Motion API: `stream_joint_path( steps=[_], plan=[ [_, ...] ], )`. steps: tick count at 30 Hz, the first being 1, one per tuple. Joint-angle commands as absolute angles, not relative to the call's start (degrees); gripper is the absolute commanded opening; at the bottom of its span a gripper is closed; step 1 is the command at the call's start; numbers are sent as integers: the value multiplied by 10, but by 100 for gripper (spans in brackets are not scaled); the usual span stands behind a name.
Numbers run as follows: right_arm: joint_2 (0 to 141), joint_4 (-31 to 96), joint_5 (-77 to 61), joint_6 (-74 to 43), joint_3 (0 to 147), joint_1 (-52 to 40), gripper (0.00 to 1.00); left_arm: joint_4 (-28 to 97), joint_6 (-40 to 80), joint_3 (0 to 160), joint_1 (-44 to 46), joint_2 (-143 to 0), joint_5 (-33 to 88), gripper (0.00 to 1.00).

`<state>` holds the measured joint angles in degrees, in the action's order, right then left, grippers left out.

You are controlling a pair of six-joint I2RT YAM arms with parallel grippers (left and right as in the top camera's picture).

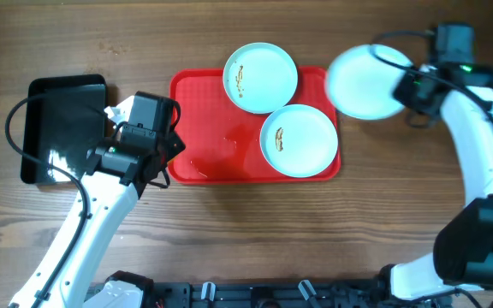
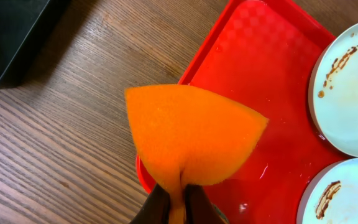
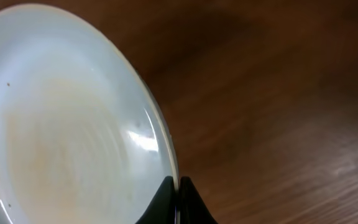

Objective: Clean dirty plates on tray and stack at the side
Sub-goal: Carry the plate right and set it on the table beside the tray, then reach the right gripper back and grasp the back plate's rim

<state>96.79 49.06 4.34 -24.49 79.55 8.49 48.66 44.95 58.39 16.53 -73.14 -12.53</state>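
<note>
The red tray (image 1: 212,128) lies mid-table with two smeared plates on it, one (image 1: 260,77) at its far edge and one (image 1: 299,140) at its right end; both show in the left wrist view (image 2: 353,93) (image 2: 347,193). A third plate (image 1: 364,81), with a faint brown smear, is off the tray to the right, and my right gripper (image 1: 407,88) is shut on its rim (image 3: 178,186). Over the tray's left edge, my left gripper (image 1: 165,147) is shut on a bunched orange cloth (image 2: 191,134).
A glossy black bin (image 1: 62,127) sits left of the tray, close to my left arm. Wet streaks glisten on the tray's bare left half (image 2: 260,93). Bare wooden table (image 1: 255,231) lies in front of the tray.
</note>
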Motion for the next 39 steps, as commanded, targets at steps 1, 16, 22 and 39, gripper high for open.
stream_joint_path(
  steps=[1,16,22,39],
  plan=[
    [964,448,4,-247,740,137,4,487,459,590,163,-732,-126,4],
    [997,382,-88,-209,693,165,61,487,459,590,163,-732,-126,4],
    [997,375,-291,-149,707,144,74,485,459,590,163,-732,-125,4],
    [1134,494,-134,-48,960,-81,95,470,458,590,163,-735,-102,4]
  ],
)
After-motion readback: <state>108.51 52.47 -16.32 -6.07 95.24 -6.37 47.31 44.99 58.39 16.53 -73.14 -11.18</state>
